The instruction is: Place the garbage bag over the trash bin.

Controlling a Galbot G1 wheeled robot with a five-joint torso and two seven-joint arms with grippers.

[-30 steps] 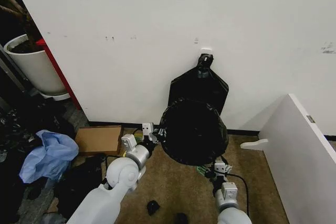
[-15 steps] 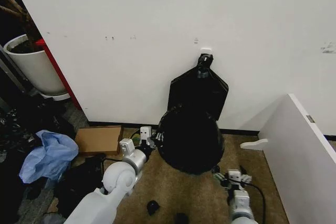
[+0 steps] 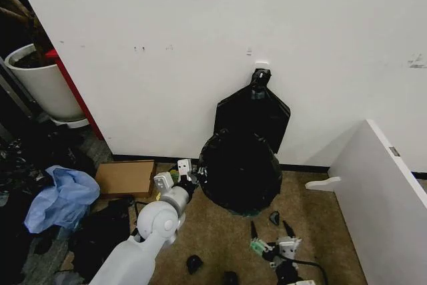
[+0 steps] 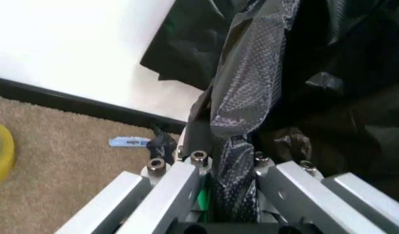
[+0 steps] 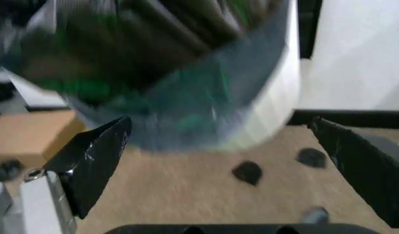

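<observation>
While left tool (image 4: 233,195) pinches garbage bag (image 3: 241,173), cardboard (image 3: 125,177) lies beside.

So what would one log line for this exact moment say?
left end effector: shut on garbage bag | right end effector: open, low, apart | trash bin: bag-draped

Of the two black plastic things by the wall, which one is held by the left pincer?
The garbage bag draped over the trash bin, clamped by the left pincer. The flat knotted bundle behind it is untouched.
</observation>
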